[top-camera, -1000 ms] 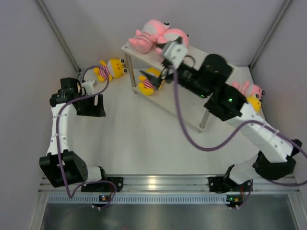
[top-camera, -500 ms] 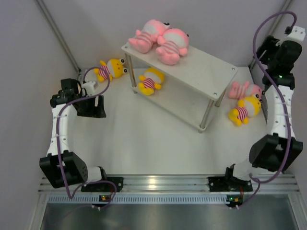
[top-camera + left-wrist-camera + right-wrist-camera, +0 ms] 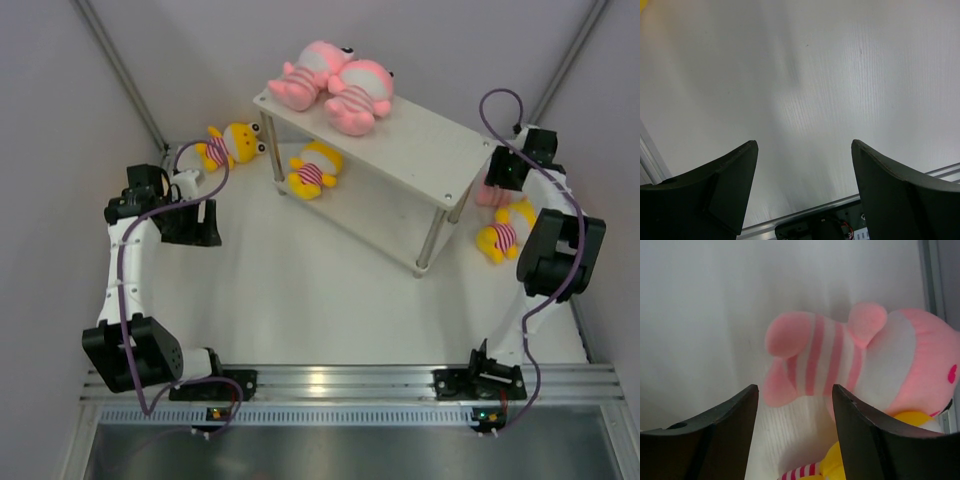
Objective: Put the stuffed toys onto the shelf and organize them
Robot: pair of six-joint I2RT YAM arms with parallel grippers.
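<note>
Pink stuffed toy (image 3: 840, 360) lies just beyond the right fingers (image 3: 710, 440), which stand apart.

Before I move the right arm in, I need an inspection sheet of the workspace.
Surface: white table.
Job's things: shelf holds two pink toys on top; lower yellow toy under its top tier; left yellow toy on the table beside it; right pink toy and right yellow toy on the table.
Clutter: nothing seen.
Grippers: left pincer open, empty; right pincer open, aimed at the right pink toy.
Cables: purple cable along each arm.
Surroundings: grey walls, metal rail at near edge.
</note>
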